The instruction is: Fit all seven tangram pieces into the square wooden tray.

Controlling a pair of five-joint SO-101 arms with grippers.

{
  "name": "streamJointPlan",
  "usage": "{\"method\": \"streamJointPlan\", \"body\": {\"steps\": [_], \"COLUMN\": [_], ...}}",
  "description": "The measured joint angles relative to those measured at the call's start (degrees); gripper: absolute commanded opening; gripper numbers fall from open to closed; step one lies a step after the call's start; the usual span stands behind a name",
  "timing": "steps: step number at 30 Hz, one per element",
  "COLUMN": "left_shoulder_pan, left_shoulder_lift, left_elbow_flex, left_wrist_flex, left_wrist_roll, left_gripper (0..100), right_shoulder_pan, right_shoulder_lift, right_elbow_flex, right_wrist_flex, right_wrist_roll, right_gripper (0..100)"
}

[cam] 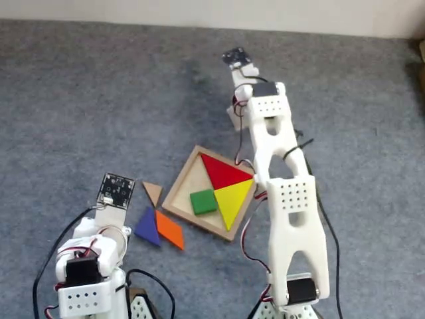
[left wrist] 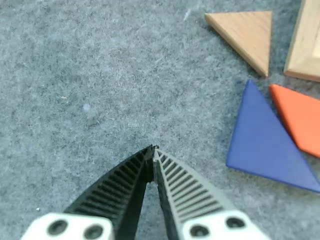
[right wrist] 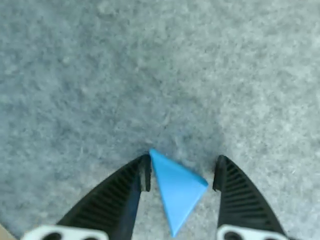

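The square wooden tray (cam: 174, 193) holds a red triangle (cam: 222, 172), a yellow triangle (cam: 232, 199) and a green square (cam: 203, 201). Beside its left edge lie a tan triangle (cam: 153, 193), a dark blue triangle (cam: 147, 227) and an orange parallelogram (cam: 170, 230). My left gripper (left wrist: 152, 150) is shut and empty over bare carpet. Far behind the tray, my right gripper (right wrist: 182, 162) stands open astride a small light blue triangle (right wrist: 176, 187). One finger touches the triangle's corner.
Grey carpet covers the whole work surface. The right arm (cam: 285, 193) stretches along the tray's right side toward the back. The left arm (cam: 89, 272) sits at the front left. A tray corner (left wrist: 306, 45) lies near the tan triangle.
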Motion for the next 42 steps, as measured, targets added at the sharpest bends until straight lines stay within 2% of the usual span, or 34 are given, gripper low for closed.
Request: {"method": "streamJointPlan", "body": {"steps": [10, 23, 27, 38, 42], "left_shoulder_pan": [0.00, 0.00, 0.00, 0.00, 0.00], "left_shoulder_lift": [0.00, 0.00, 0.00, 0.00, 0.00], "left_elbow_flex": [0.00, 0.00, 0.00, 0.00, 0.00], "left_wrist_flex": [0.00, 0.00, 0.00, 0.00, 0.00], "left_wrist_roll": [0.00, 0.00, 0.00, 0.00, 0.00], "left_gripper": [0, 0, 0, 0, 0], "right_shoulder_pan": [0.70, 0.88, 0.79, 0.44, 0.44], "right_shoulder_lift": [3.60, 3.69, 3.69, 5.01, 6.42], "right_elbow_flex": [-9.93, -10.02, -10.02, -10.11, -11.34], "right_wrist_flex": [10.99, 8.18, 8.18, 8.09, 8.09], "right_wrist_roll": [-0.09, 0.09, 3.34, 4.48, 7.12], "right_gripper": [19.9, 19.9, 19.7, 19.3, 13.5]}}
